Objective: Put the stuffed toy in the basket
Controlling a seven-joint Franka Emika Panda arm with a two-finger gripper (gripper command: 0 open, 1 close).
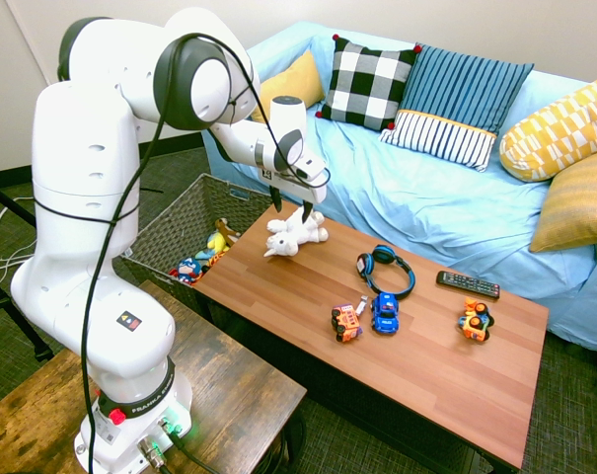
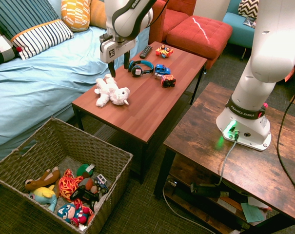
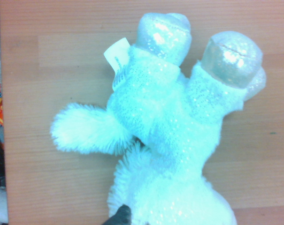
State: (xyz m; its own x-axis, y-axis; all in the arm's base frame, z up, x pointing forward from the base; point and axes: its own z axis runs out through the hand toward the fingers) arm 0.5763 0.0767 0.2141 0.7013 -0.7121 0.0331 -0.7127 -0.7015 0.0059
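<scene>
The white plush toy with floppy limbs (image 2: 108, 91) lies on the brown wooden surface (image 2: 137, 112), below the fingers (image 2: 126, 61), at the end near the large grey woven basket (image 2: 88, 146) and outside it. The two fingers stand wide apart, pointing down, above the toy; they hold nothing, and whether a tip brushes the fur I cannot tell. Counted: one white toy, one basket, one black-and-blue pair of headphones (image 2: 136, 71), one long black remote control (image 2: 146, 52), one blue toy car (image 2: 162, 69), one orange toy vehicle (image 2: 167, 81) and one orange-and-yellow toy (image 2: 164, 51) on the surface; in the basket, among other toys, one blue-and-red plush figure (image 2: 72, 213) and one brown plush (image 2: 43, 180)
</scene>
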